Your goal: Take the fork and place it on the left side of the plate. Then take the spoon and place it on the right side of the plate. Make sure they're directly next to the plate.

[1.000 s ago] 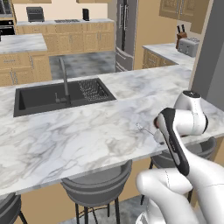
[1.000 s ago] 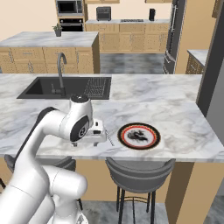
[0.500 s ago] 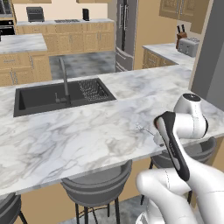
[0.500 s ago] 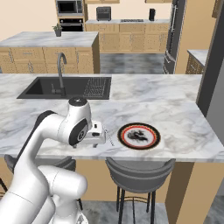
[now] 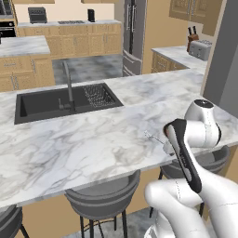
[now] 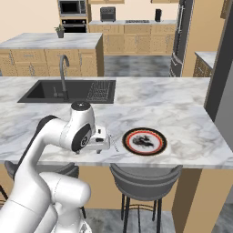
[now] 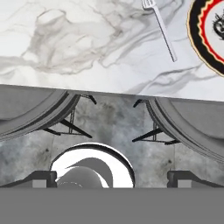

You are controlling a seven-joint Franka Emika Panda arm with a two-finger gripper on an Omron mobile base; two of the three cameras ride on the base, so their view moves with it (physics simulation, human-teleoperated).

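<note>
The plate (image 6: 144, 141) lies flat on the marble desk (image 6: 182, 118) near its front edge, to the right of the arm's hand. In the hand view only the left part of the plate shows at the upper right corner, the rest cut off by the frame. The fork (image 7: 160, 28) lies on the desk just left of the plate, apart from its rim; its tines are partly clipped at the top edge there. In the right base view the fork is a faint thin line between hand and plate, mostly in view; in the left base view it is a small sliver beside the forearm. The pincer (image 7: 112, 179) stands wide open, empty, its two dark tips low in the hand view, over the desk's near edge and the grey stools (image 7: 26, 116) below.
</note>
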